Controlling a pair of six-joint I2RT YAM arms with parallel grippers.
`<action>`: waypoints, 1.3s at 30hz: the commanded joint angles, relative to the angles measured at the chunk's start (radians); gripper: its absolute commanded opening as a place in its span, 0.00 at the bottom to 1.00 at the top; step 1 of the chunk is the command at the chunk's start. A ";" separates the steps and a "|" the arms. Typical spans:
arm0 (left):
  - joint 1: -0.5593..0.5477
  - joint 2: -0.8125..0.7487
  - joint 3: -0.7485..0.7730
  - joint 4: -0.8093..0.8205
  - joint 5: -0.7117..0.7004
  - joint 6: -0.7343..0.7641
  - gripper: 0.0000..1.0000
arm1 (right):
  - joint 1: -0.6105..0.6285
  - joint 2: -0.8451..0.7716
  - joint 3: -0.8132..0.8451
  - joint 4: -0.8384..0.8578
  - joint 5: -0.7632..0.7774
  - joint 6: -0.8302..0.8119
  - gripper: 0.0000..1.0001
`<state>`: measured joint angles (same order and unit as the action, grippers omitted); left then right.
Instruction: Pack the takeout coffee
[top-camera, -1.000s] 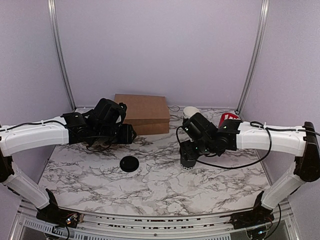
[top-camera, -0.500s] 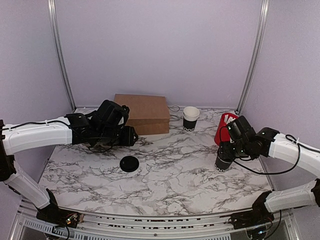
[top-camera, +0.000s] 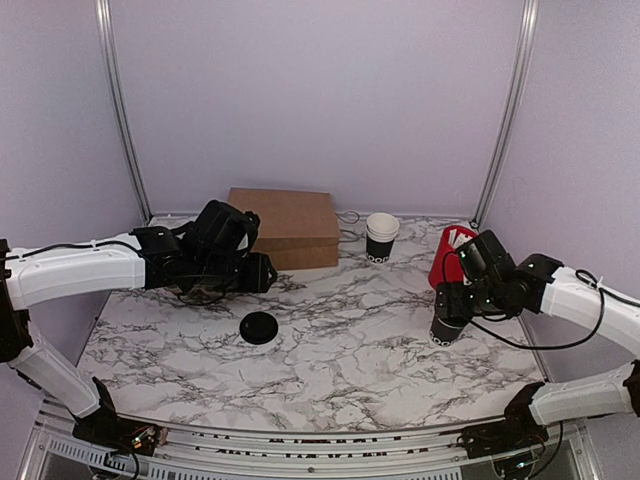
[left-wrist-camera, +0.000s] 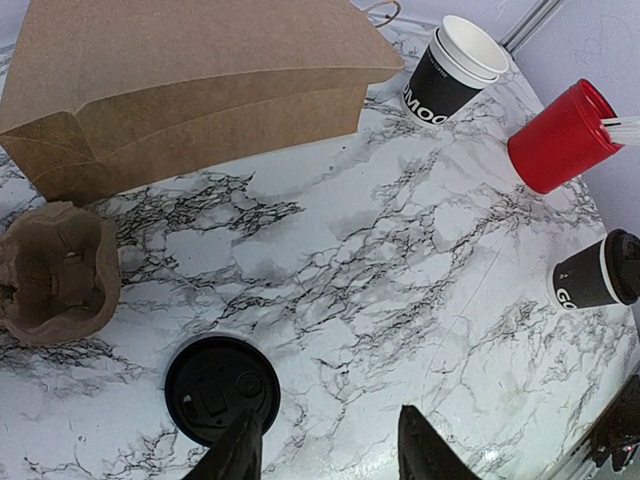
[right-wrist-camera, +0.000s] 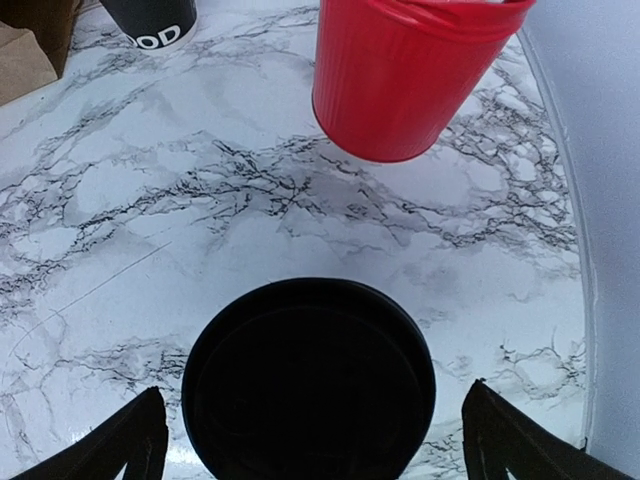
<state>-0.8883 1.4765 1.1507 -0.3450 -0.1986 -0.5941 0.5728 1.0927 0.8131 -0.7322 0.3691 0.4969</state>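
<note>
The takeout coffee cup (top-camera: 446, 328), small and black with white print, stands upright on the marble table (top-camera: 340, 350) at the right, just in front of the red cylinder (top-camera: 450, 256). From above its top (right-wrist-camera: 308, 360) looks black. My right gripper (right-wrist-camera: 312, 400) straddles the cup, open, with a gap showing on each side. A loose round black lid (top-camera: 259, 327) lies left of centre. My left gripper (left-wrist-camera: 330, 455) hovers over the table, open and empty, and its left finger (left-wrist-camera: 238, 455) overlaps the edge of that lid (left-wrist-camera: 215, 385).
A flat brown paper bag (top-camera: 290, 225) lies at the back, with a brown cardboard cup holder (left-wrist-camera: 55, 275) beside it. A stack of white-rimmed black cups (top-camera: 381, 237) stands behind centre. The table's right edge runs close behind the red cylinder (right-wrist-camera: 410, 70).
My right arm carried the cup from the table's centre to the right, set it down before the red cylinder and opened its jaws. The left arm has hardly moved.
</note>
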 joint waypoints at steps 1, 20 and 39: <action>0.006 -0.005 0.014 -0.013 0.002 0.006 0.47 | -0.010 -0.045 0.089 -0.066 0.050 0.001 1.00; 0.026 -0.060 -0.312 0.075 -0.047 -0.087 0.47 | 0.308 0.119 0.342 -0.017 0.097 0.008 0.99; 0.060 0.195 -0.293 0.105 -0.036 -0.044 0.35 | 0.355 0.090 0.313 0.062 0.074 -0.039 0.98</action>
<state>-0.8322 1.6131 0.7914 -0.2504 -0.2539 -0.6655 0.9222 1.2327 1.1297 -0.7048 0.4473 0.4763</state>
